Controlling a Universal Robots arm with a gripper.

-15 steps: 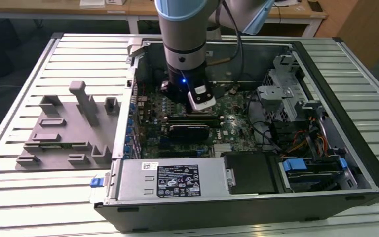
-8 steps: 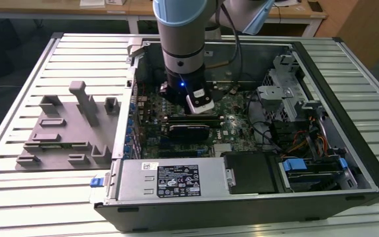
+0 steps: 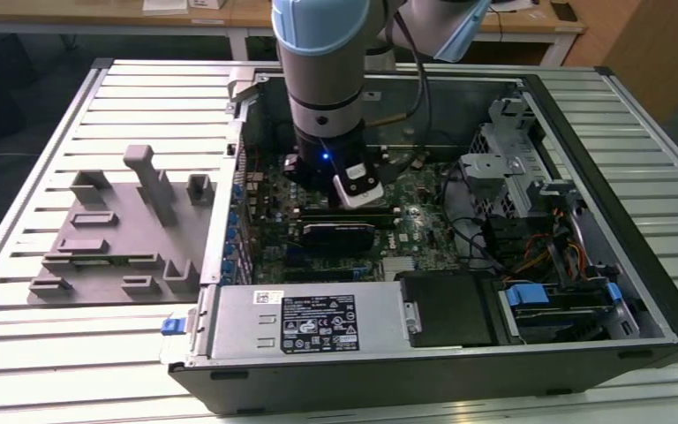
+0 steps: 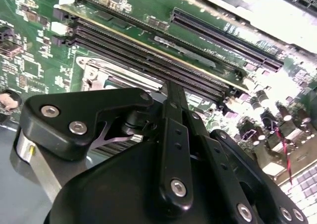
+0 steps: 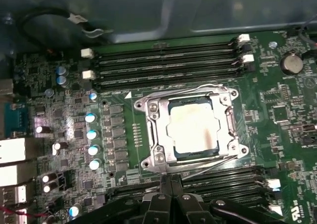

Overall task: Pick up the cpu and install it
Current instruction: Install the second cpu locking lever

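Silver cpu point(image 5: 192, 130) lies flat, square in socket point(image 5: 151, 135).

A slatted table of pale grey metal point(image 3: 33, 371) spans most of the exterior view. An open black computer case point(image 3: 621, 265) lies on its side on it, from the frame's centre to its right. At the left rests a flat grey plastic fixture point(image 3: 121, 230) with upright blocks and posts.
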